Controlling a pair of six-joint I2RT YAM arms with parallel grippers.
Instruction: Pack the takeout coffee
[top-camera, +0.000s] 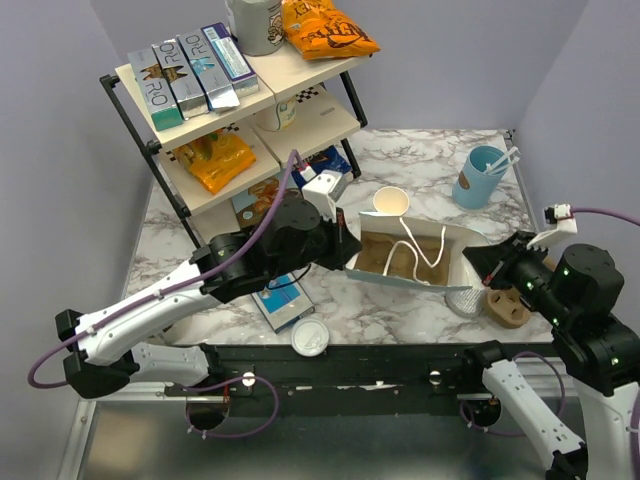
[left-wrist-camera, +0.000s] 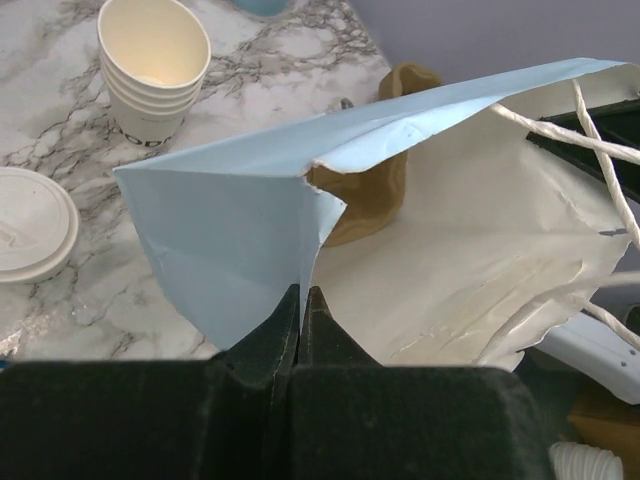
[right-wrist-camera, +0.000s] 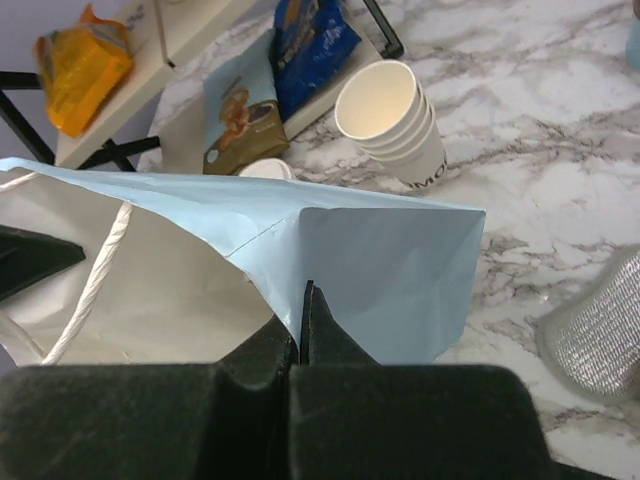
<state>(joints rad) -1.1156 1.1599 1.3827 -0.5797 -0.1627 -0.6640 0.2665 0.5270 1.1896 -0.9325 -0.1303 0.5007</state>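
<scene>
The light-blue paper bag (top-camera: 440, 240) spans the gap between the two arms with its mouth spread. The left gripper (left-wrist-camera: 302, 296) is pinched tight on a fold at one end and the right gripper (right-wrist-camera: 303, 296) is clamped likewise on the opposite end, so neither has a free finger. Beyond the left fingers, on the side away from the arm bases, stands the stack of lidless cups (left-wrist-camera: 155, 70). The takeout coffee (left-wrist-camera: 30, 225) sits nearer, just beside the left fingers on that same far side and outside the bag. Only its round white lid shows, facing up, so I judge the cup upright, long axis vertical. From the right fingers it lies across the whole bag. The left arm is clearly nearer, but would have to release the bag first. A loose lid (top-camera: 310, 338) lies on the near side of the left fingers.
</scene>
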